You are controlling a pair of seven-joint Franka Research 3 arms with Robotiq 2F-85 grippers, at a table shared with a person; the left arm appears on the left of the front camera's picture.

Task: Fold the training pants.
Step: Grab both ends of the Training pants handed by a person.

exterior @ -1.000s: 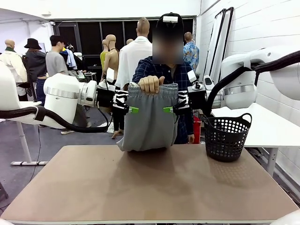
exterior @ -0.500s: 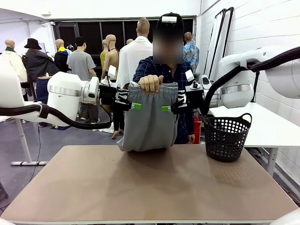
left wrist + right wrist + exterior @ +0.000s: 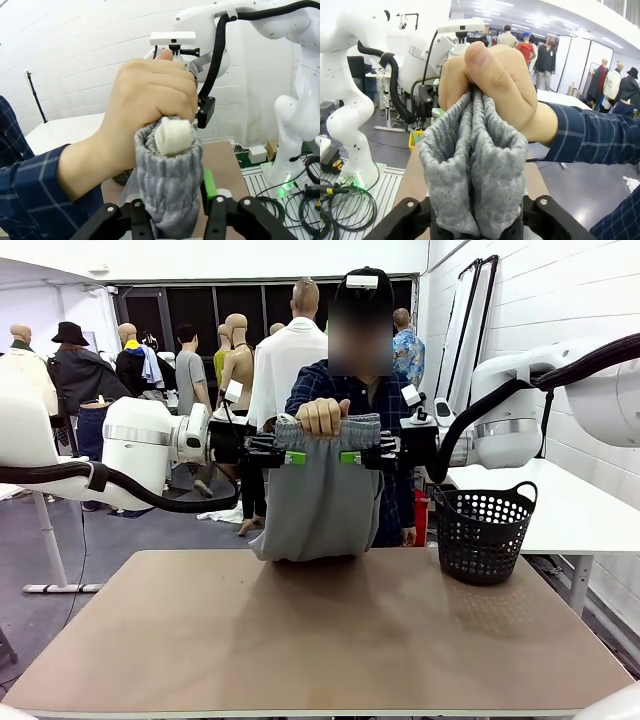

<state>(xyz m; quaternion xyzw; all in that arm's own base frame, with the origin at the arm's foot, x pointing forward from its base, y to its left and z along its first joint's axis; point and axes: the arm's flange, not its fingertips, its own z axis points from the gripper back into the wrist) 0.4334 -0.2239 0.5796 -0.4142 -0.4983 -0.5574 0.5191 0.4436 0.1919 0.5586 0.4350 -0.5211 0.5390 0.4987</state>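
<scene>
The light grey training pants (image 3: 315, 505) hang bunched over the table's far edge, and a person's hand (image 3: 322, 418) grips the middle of the waistband. My left gripper (image 3: 290, 456) pinches the waistband's left side, and my right gripper (image 3: 352, 456) pinches its right side. In the left wrist view, the gathered waistband (image 3: 170, 185) fills the gap of my left gripper (image 3: 172, 212), under the person's fist (image 3: 150, 100). In the right wrist view, folds of grey fabric (image 3: 475, 165) are squeezed in my right gripper (image 3: 477, 222), below the hand (image 3: 495, 85).
A black perforated basket (image 3: 483, 530) stands at the table's far right corner. The brown tabletop (image 3: 320, 640) stretches bare toward me. The person stands just behind the far edge, between my two arms.
Both grippers have stayed at the waistband, and their jaws have closed from wide open onto the fabric. The person's hand has stayed where it was.
</scene>
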